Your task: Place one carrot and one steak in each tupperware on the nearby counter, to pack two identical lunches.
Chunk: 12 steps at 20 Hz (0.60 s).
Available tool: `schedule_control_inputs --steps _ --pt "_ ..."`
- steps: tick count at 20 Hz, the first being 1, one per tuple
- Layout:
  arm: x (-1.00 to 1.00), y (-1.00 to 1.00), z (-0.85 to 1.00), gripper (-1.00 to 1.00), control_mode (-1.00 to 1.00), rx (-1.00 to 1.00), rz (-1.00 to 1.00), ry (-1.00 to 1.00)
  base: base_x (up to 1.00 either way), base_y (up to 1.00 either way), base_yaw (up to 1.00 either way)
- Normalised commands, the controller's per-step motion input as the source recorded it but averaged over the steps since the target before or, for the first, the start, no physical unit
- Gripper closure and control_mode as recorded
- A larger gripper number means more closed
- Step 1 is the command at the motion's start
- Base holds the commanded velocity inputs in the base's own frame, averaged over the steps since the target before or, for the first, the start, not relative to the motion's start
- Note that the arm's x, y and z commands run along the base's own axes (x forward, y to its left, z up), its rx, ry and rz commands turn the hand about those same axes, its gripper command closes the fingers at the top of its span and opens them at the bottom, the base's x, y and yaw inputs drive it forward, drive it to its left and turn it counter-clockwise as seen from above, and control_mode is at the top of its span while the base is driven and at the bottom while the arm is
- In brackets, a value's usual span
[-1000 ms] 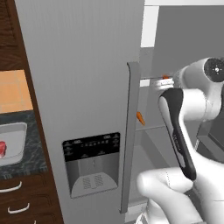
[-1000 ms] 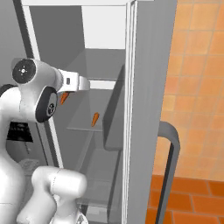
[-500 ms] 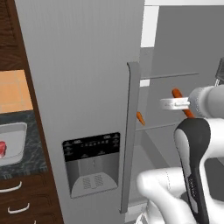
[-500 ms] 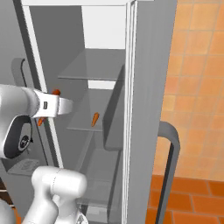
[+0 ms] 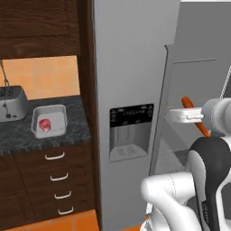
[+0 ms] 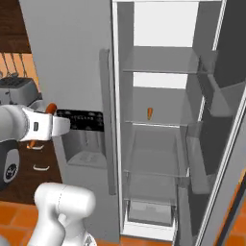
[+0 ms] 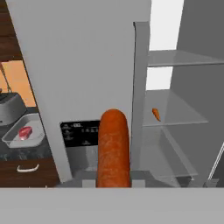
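The whole scene has slid sideways in both base views since a second ago: the base has turned away from the open fridge (image 6: pixel 163 134) toward the surface (image 5: pixel 45 131), so the toaster (image 5: pixel 10 103) and a tray (image 5: pixel 48 120) now sit in plain sight. The arm has pulled out of the fridge with it.

The gripper (image 5: pixel 191 115) is closed narrow on a carrot (image 7: pixel 113 148). In the hand view the carrot rises straight up from between the fingertips, its long axis in line with the gripper and its rounded end pointing forward, toward the fridge door. In the left base view it slants across the gripper, upper end to the left.

The second carrot (image 6: pixel 149 113) lies on a middle fridge shelf (image 6: pixel 158 120), small, standing roughly upright in the picture.

The tray holds a steak (image 5: pixel 44 124) and no carrot yet. This looks like the carry stage: one carrot fetched, its delivery to that tray likely next, and the other carrot left to collect.
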Motion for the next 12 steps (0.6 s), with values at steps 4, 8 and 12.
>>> schedule_control_inputs --steps 4,8,12 --pt "0.00 0.00 0.00 1.00 1.00 0.00 0.00 0.00 -0.33 1.00 0.06" --pt "0.00 0.00 0.00 1.00 1.00 0.00 0.00 0.00 -0.02 1.00 0.03" --pt "0.00 0.00 0.00 1.00 1.00 0.00 0.00 0.00 0.43 1.00 0.00"
